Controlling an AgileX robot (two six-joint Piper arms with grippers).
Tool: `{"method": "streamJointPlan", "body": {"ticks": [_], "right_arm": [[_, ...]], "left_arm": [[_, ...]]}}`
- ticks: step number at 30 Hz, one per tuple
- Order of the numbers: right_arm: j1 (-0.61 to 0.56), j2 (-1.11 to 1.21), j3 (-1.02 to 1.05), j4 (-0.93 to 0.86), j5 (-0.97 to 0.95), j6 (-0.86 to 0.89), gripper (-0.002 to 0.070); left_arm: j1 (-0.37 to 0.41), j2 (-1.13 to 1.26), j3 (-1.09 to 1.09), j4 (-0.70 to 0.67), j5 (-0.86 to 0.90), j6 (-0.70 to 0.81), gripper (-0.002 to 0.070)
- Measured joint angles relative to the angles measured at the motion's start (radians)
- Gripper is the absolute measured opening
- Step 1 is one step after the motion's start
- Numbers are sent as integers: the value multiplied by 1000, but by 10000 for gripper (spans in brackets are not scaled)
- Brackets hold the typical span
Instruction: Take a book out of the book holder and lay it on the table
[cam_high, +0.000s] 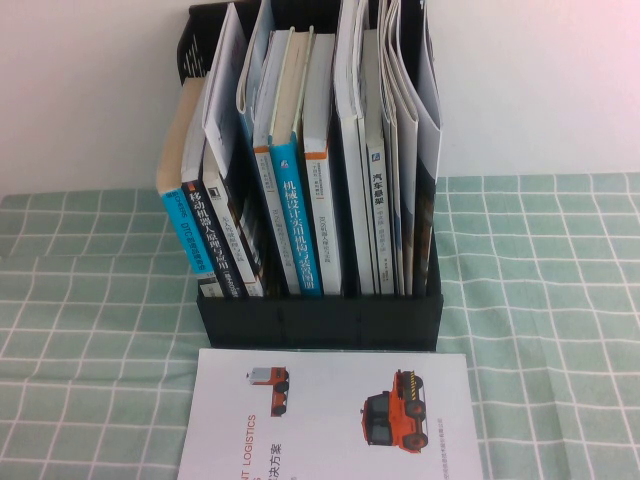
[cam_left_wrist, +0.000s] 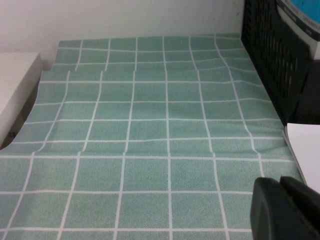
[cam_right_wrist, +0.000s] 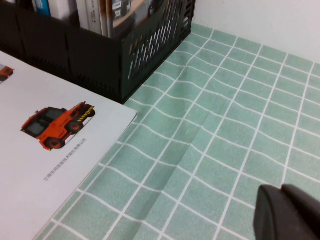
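The book (cam_high: 335, 420) lies flat on the table (cam_high: 90, 330) in front of the book holder (cam_high: 320, 322), white cover up with orange-red trucks and "LOGISTICS" text. It also shows in the right wrist view (cam_right_wrist: 50, 150), and its corner shows in the left wrist view (cam_left_wrist: 306, 147). The black book holder stands upright, full of books, and shows in both wrist views (cam_left_wrist: 280, 55) (cam_right_wrist: 100, 55). My left gripper (cam_left_wrist: 280, 186) is shut and empty, low over the cloth left of the book. My right gripper (cam_right_wrist: 281, 192) is shut and empty, right of the book. Neither arm shows in the high view.
Blue-spined books (cam_high: 298, 220) and thin white magazines (cam_high: 400, 150) stand in the holder. A white wall rises behind it. A white block (cam_left_wrist: 12, 90) sits at the cloth's left edge. The cloth has folds beside the holder.
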Motion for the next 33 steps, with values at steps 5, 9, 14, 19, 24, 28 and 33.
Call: {"method": "streamJointPlan", "body": {"ticks": [5,9,14,19,24,28,33], "right_arm": [[-1,-1,15,0,-4,0,4],[-56,-11,30,35,-4,31,4],[-262,-49,49,116,-51,-66,4],[-456,-103,123,167,-151,-138,4],[-562,-111,225,219,-208,-168,4],[-576,-111,237,241,-220,-228,4],[-577,-111,239,245,-229,-274,4]], "left_arm": [[0,0,0,0,0,0,-3],[0,0,0,0,0,0,-3],[0,0,0,0,0,0,-3],[0,0,0,0,0,0,-3],[0,0,0,0,3,0,-3],[0,0,0,0,4,0,-3],[0,0,0,0,4,0,-3]]}}
